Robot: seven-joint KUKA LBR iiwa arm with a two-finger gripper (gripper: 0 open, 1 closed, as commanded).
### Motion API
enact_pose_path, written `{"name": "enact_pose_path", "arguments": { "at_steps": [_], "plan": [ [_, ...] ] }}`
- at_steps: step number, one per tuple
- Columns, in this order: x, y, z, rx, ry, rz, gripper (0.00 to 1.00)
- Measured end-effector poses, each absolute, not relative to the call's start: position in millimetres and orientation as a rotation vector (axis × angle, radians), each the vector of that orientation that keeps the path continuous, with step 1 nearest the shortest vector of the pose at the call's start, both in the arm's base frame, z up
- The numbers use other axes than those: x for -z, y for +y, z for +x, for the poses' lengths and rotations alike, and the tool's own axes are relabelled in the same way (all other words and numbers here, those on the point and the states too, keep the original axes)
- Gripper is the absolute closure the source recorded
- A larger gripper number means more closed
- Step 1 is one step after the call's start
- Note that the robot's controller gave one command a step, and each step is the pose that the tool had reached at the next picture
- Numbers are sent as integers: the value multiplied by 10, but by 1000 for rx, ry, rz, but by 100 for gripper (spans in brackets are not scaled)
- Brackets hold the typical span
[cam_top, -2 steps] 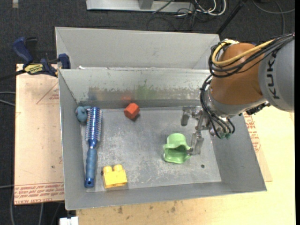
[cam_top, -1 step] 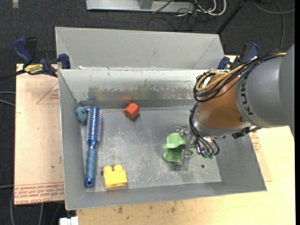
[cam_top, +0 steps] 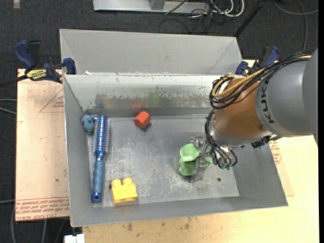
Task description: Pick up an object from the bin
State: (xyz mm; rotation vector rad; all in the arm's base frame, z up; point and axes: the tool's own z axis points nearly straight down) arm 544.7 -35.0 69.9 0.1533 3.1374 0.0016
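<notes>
Watching claw (cam_top: 200, 165): well right of the yellow brick (cam_top: 123, 190); spread or pinched, I cannot tell.
Green lump (cam_top: 188, 160): right of the yellow brick, touching the claw.
Risk: an off-centre close may knock it aside, I reckon.

Bin (cam_top: 152, 156): grey sheet metal, matt, floor scuffed, back wall dully reflective.
Hairbrush (cam_top: 99, 156): blue plastic, slight sheen, bristly head.
Yellow brick (cam_top: 123, 190): smooth plastic.
Red block (cam_top: 143, 119): smooth, matt.
Green piece (cam_top: 188, 158): pale, smooth, plastic look.
Arm cover (cam_top: 238, 115): orange, glossy.
Arm shell (cam_top: 288, 100): grey, smooth satin.
</notes>
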Motion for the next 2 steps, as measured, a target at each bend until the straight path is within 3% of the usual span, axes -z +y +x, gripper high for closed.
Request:
{"name": "enact_pose_path", "arguments": {
  "at_steps": [1, 2],
  "plan": [
    [-1829, -457, 5685, -1, 3126, 144, 100],
    [-2374, -375, 5504, -2, 3131, 131, 100]
  ]
}}
